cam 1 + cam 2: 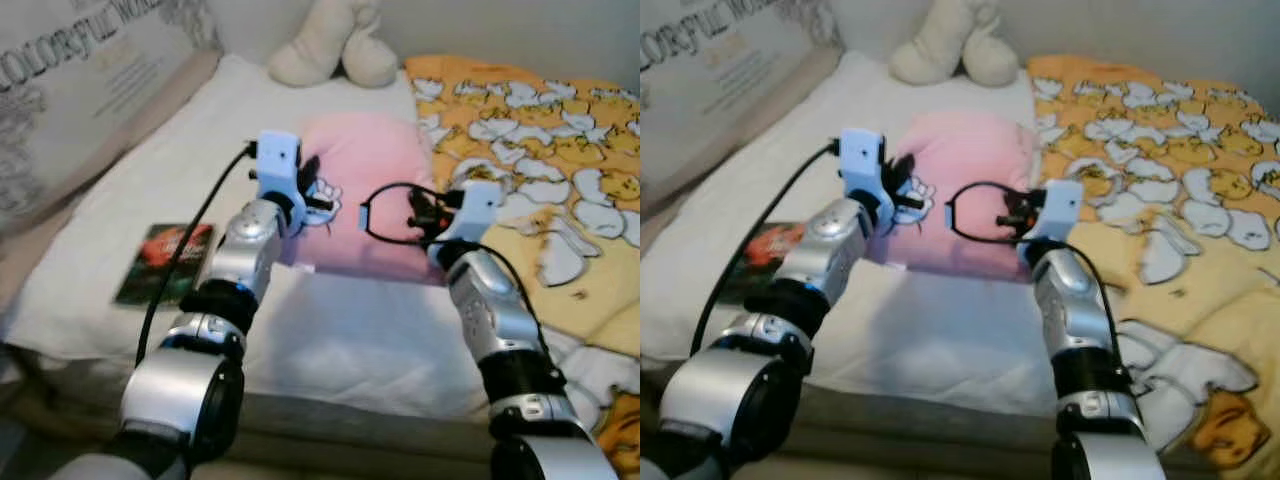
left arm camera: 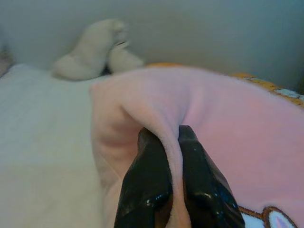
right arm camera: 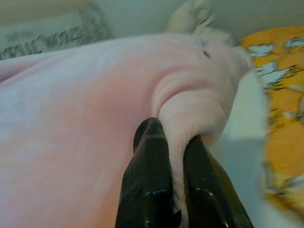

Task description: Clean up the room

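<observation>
While I hold on: both my arms reach out over the white bed (image 1: 330, 340).
Left gripper (image 2: 173, 142): pinched tight on a fold of the pink pillow (image 1: 365, 190), at its edge on my left.
Right gripper (image 3: 175, 142): clamped on a bunched fold at the pillow's opposite edge.
Why held so: a grip on each side should let me, I judge, carry it and set it down evenly.
Pillow: held up above the bed, just beyond my wrists, clear of the yellow duck quilt (image 1: 560, 170) on my right.
Nearby: a book (image 1: 165, 262) lies on the sheet left of my left arm, apart from the pillow.
Farther: a cream plush toy (image 1: 330, 45) sits by the wall; a printed pillow (image 1: 90, 80) leans far left.
In the way: nothing lies on the pink pillow; my right wrist cable (image 1: 385, 215) loops above it.
</observation>
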Available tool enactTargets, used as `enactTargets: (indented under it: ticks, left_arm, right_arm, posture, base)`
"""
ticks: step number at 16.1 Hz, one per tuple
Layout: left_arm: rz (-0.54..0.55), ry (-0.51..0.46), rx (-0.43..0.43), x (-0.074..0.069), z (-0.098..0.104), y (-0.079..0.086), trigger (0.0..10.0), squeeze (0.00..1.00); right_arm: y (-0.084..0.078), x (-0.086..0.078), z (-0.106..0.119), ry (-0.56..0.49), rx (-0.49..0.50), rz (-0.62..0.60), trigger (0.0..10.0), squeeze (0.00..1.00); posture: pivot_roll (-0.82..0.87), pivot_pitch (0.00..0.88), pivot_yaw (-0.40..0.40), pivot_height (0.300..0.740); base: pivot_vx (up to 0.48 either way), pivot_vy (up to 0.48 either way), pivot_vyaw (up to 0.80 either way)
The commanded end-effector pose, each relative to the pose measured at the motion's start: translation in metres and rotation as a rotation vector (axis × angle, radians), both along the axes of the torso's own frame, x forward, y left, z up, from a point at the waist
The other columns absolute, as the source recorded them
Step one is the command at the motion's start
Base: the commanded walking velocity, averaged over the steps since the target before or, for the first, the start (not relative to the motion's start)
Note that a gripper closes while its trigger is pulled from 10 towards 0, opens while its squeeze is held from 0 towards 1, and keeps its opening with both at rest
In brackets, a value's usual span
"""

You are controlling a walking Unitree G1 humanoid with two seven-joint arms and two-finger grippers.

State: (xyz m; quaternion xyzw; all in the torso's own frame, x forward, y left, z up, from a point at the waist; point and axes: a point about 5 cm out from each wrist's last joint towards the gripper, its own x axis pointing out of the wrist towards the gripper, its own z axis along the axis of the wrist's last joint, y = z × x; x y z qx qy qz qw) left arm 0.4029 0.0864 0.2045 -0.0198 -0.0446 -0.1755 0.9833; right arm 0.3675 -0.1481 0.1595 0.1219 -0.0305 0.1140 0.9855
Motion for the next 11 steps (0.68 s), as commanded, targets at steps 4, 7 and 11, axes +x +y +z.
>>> enactTargets:
  ticks: [4, 7, 11]
  left_arm:
    - [0.043, -0.030, -0.019, 0.0022, 0.0055, 0.0095, 10.0, 0.00]
    - [0.043, -0.026, -0.020, 0.0022, 0.0047, 0.0080, 10.0, 0.00]
    - [0.050, -0.010, -0.022, 0.0016, 0.0001, 0.0082, 10.0, 0.00]
  right_arm:
    - [-0.0032, 0.0003, 0.0072, -0.020, -0.019, -0.015, 10.0, 0.00]
    - [0.0010, -0.0003, 0.0071, -0.021, -0.022, -0.005, 10.0, 0.00]
    - [0.0010, -0.0017, 0.0050, -0.015, -0.033, 0.002, 10.0, 0.00]
  posture:
    - [0.13, 0.000, -0.012, 0.740]
    - [0.13, 0.000, -0.009, 0.740]
    - [0.13, 0.000, -0.013, 0.740]
  base:
    - [0.000, 0.480, 0.00]
    - [0.000, 0.480, 0.00]
    - [0.000, 0.480, 0.00]
